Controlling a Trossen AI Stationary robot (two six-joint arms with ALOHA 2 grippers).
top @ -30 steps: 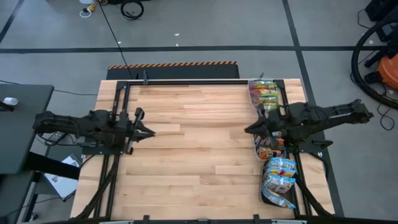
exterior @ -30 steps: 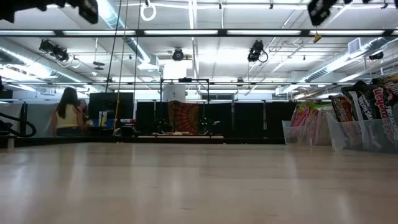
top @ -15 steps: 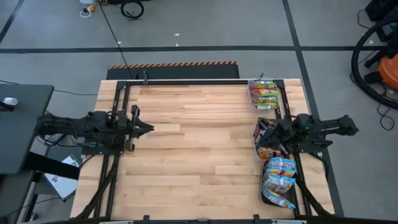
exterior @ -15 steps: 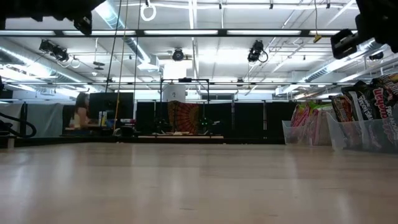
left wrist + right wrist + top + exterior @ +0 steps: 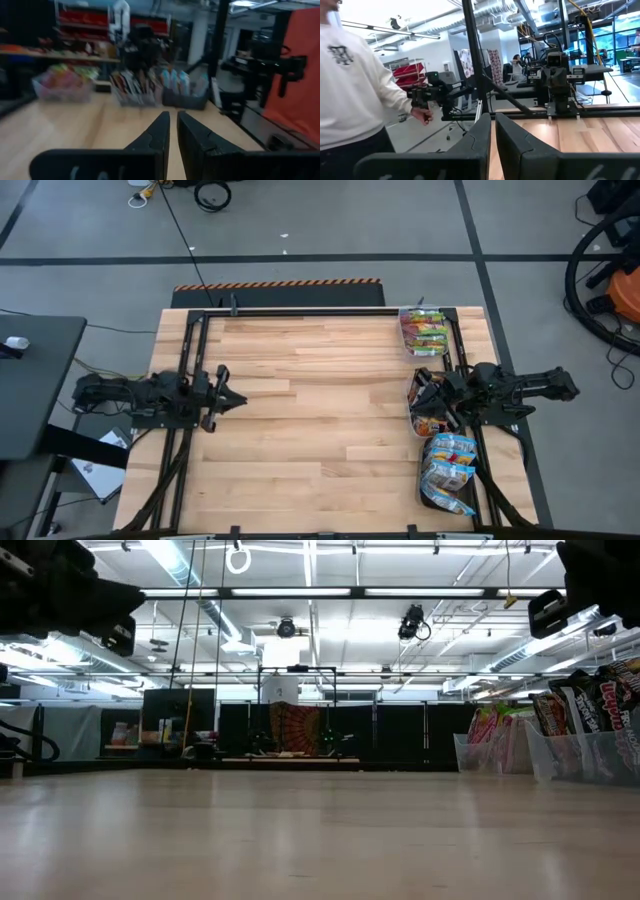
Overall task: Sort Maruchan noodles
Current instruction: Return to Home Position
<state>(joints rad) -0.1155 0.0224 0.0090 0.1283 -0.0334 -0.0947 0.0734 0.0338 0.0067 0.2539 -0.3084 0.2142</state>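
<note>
The Maruchan noodles sit sorted by colour in three trays along the table's right edge: orange-yellow and green packets (image 5: 424,332) farthest, dark brown-red packets (image 5: 430,412) in the middle, pale blue packets (image 5: 449,468) nearest. The left wrist view shows the same three groups (image 5: 134,87) across the table. My right gripper (image 5: 424,392) is shut and empty, hovering over the far end of the middle tray, and its fingers (image 5: 492,127) show nothing between them. My left gripper (image 5: 236,396) is shut and empty near the table's left edge, above bare wood (image 5: 173,125).
Bare wooden tabletop (image 5: 320,410) spreads between the two arms. A black frame rail (image 5: 300,311) runs along the far edge. In the low view the trays (image 5: 585,745) stand at the right. A person in a white top (image 5: 350,90) stands beside the table.
My right arm has drawn back toward the table's right edge, taking its gripper from over the bare wood to over the middle tray. My left arm has sunk lower. The packets have stayed in their trays.
</note>
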